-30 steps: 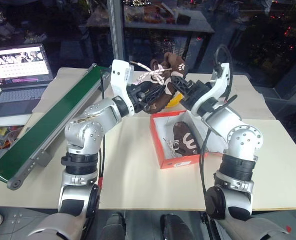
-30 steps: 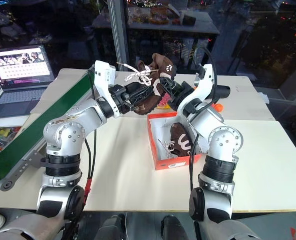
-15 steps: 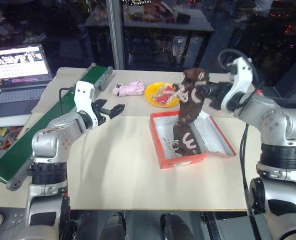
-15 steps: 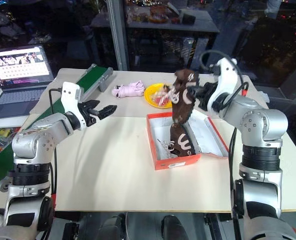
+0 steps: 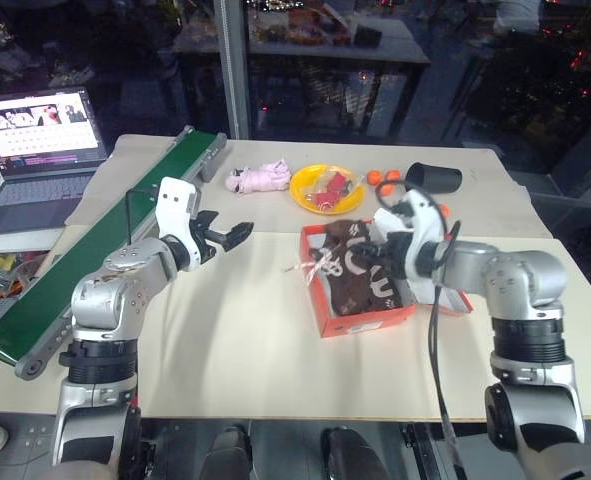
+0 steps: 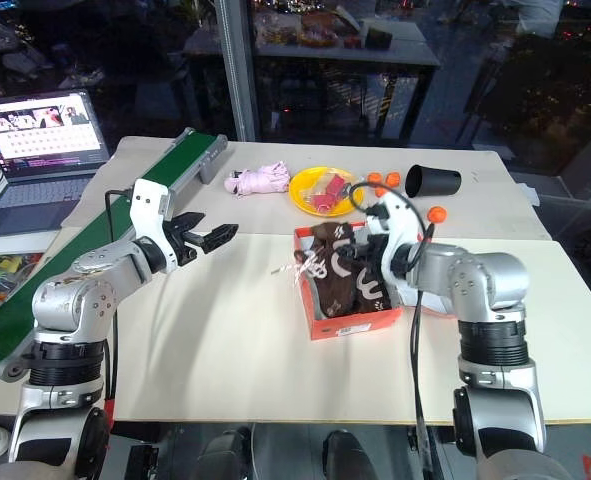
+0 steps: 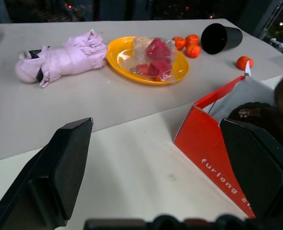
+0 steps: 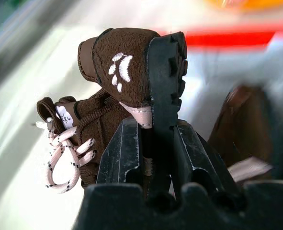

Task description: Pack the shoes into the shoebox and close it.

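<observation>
While the long cream-white table (image 5: 245, 350) lies bare across its near half, leaving wide open room in front of the box, its far strip is crowded. Along the table's left edge runs a dark green conveyor belt (image 5: 95, 250), with an open laptop (image 5: 40, 140) beyond it.

The rectangular orange-red cardboard shoebox (image 5: 367, 318) sits right of centre, its lid flap folded out flat to the right; its far left corner shows in the left wrist view (image 7: 213, 158). One dark brown suede-like shoe (image 5: 360, 275) with cream-white laces lies inside it; the other is still held above, laces spilling over the left wall. Half a second ago one shoe hung upright above the box; it has since come down towards the other.

The right gripper (image 6: 373, 250) stays clamped on that shoe's heel, its black fingers (image 8: 167, 72) pinching the black sole. The left gripper (image 5: 230, 238) hovers over bare table left of the box, well apart from it, jaws spread wide and empty; it has hardly shifted in the last half second, though a second ago it was up at the shoe alongside the right one.

Behind the box stand a round yellow plate (image 7: 127, 67) holding red pieces in clear wrap, a pink plush toy (image 7: 60, 60), a tipped black cup (image 7: 221, 37) and small orange balls (image 7: 189, 43).
</observation>
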{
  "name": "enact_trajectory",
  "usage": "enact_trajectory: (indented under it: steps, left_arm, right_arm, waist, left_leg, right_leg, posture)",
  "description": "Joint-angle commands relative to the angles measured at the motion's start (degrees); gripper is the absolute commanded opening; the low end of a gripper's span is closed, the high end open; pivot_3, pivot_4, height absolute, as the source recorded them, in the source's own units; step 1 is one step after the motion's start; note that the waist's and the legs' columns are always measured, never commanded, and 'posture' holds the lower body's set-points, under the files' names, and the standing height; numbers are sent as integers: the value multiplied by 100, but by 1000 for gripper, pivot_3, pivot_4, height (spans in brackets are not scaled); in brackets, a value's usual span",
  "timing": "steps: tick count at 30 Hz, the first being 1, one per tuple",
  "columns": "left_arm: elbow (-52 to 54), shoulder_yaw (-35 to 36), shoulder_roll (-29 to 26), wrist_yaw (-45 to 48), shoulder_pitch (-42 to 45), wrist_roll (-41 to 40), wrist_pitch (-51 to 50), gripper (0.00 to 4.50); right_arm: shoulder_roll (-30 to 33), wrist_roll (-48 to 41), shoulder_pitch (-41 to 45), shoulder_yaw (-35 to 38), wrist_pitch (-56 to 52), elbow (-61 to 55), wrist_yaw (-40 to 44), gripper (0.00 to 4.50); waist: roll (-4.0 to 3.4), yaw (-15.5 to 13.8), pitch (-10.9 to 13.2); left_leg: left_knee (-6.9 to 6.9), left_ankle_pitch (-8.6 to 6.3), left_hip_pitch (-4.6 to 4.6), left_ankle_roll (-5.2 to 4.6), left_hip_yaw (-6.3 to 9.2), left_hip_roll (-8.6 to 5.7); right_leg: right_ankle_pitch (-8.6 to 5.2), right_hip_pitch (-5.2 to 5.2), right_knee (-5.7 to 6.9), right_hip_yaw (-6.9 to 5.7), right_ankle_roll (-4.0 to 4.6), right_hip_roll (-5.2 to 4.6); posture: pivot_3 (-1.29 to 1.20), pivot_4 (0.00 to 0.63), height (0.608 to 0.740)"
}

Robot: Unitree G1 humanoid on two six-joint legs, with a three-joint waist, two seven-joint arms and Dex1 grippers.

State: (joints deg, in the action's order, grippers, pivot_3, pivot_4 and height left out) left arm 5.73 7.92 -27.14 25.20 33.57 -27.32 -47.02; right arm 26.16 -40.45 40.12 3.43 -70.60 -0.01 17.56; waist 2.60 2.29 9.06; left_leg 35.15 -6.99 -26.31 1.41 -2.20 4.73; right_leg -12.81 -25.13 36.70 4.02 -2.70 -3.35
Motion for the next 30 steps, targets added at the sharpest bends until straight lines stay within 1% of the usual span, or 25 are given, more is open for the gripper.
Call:
enact_trajectory:
  steps: [1, 5, 7, 11, 14, 16, 18, 20, 23, 25, 30]
  left_arm:
    - [307, 147, -114, -2, 80, -38, 19, 4500]
    - [456, 205, -150, -39, 7, -48, -19, 4500]
    - [538, 242, -146, -71, -45, -57, -53, 4500]
    - [756, 286, -135, -159, -216, -45, -96, 4500]
    - [839, 300, -116, -225, -269, -46, -120, 4500]
    - [896, 323, -122, -242, -305, -57, -146, 4500]
    - [941, 345, -129, -263, -345, -49, -158, 4500]
    - [960, 348, -129, -274, -367, -35, -155, 4500]
    - [965, 267, -105, -283, -394, 15, -101, 4500]
    - [969, 231, -83, -287, -403, 25, -84, 4500]
    - [962, 155, -39, -276, -420, 49, -45, 4500]
  right_arm:
    - [21, 721, 173, -659, 807, 796, 520, 384]
    - [70, 1499, 471, -1342, 1516, 1726, 1049, 384]
    - [8, 1736, 633, -1477, 1776, 2149, 1250, 384]
    - [-119, 2800, 1043, -2375, 2735, 3626, 1776, 384]
    - [-237, 3217, 1276, -2513, 3294, 4506, 1995, 384]
    - [-288, 3453, 1408, -2555, 3617, 5003, 2098, 384]
    - [-350, 3803, 1565, -2706, 4047, 5547, 2177, 384]
    - [-415, 4097, 1686, -2855, 4360, 5919, 2288, 384]
    - [-478, 4796, 1851, -3450, 4901, 6347, 2808, 384]
    - [-511, 5151, 1966, -3685, 5162, 6571, 3034, 384]
    - [-705, 5482, 2197, -3747, 5322, 6839, 3565, 384]
  waist:
    - [0, 3, 0]
    - [0, 26, -1]
    - [1, 41, -1]
    - [9, 76, -7]
    - [28, 80, -19]
    - [49, 95, -33]
    - [59, 108, -41]
    - [58, 114, -44]
    - [54, 96, -48]
    - [45, 57, -55]
    - [44, -49, -60]
  left_leg:
    - [0, 0, 0, 0, 0, 0]
    - [0, 0, 6, 0, 0, 0]
    - [0, 0, 10, 0, 0, 1]
    - [-1, 0, 40, 1, 0, 2]
    - [-9, -11, 106, 18, -1, 2]
    - [-10, -27, 111, 43, 0, 3]
    - [-5, -29, 116, 47, 0, 2]
    - [-3, -30, 119, 48, -1, 0]
    - [-3, -30, 125, 50, -1, -2]
    - [-4, -31, 127, 50, -1, -2]
    - [-7, -31, 127, 51, -1, -2]
  right_leg:
    - [0, 1, 0, 0, 0, 0]
    - [0, 4, 0, 0, 0, 2]
    - [0, 6, 1, 0, 0, 3]
    - [0, 30, 0, 2, 0, 5]
    - [-28, 95, -12, 0, -30, 3]
    - [-45, 100, -17, 0, 1, 2]
    - [-41, 107, -17, 0, 8, -1]
    - [-36, 109, -16, 0, 10, -3]
    - [-31, 110, -11, -1, 12, -5]
    - [-31, 106, -10, -2, 12, -5]
    - [-51, 104, -10, -5, 16, -7]
  posture:
    - [0, 150, 736]
    - [0, 150, 736]
    - [0, 150, 736]
    - [0, 150, 736]
    - [0, 150, 736]
    - [0, 150, 736]
    - [0, 150, 736]
    - [0, 150, 736]
    - [0, 150, 736]
    - [0, 150, 736]
    - [0, 150, 736]
